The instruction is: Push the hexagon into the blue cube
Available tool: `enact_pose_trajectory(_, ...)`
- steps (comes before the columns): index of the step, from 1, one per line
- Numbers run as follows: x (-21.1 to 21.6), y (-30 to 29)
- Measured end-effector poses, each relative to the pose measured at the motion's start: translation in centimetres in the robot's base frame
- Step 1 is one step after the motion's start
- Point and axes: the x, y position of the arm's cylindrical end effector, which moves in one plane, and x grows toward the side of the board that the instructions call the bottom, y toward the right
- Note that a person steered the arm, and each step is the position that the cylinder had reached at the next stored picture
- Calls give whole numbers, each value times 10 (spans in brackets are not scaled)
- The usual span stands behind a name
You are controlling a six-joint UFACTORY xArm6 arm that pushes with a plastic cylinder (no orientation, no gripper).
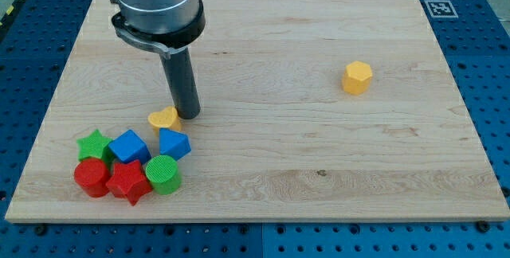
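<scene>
The yellow hexagon (358, 76) sits alone on the right half of the wooden board (319, 154). The blue cube (128, 146) is in a cluster at the view's lower left, far from the hexagon. My tip (188, 115) rests on the board just right of a yellow heart (163, 118), above the cluster and about a block's width up and right of the blue cube. The rod hangs from the arm's grey wrist (155, 3) at the view's top left.
Around the blue cube are a green star (94, 144), a red cylinder (91, 177), a red star (128, 181), a green cylinder (163, 173) and a blue triangular block (174, 143). A fiducial tag (439, 8) marks the board's top right corner.
</scene>
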Motion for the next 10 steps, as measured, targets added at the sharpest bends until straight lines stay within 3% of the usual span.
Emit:
enact_pose_trajectory(1,-35,13)
enact_pose_trajectory(2,-94,73)
enact_pose_trajectory(3,-139,158)
enact_pose_trajectory(4,-158,256)
enact_pose_trajectory(5,-141,339)
enact_pose_trajectory(6,-92,369)
enact_pose_trajectory(7,-62,320)
enact_pose_trajectory(9,-54,157)
enact_pose_trajectory(10,-54,165)
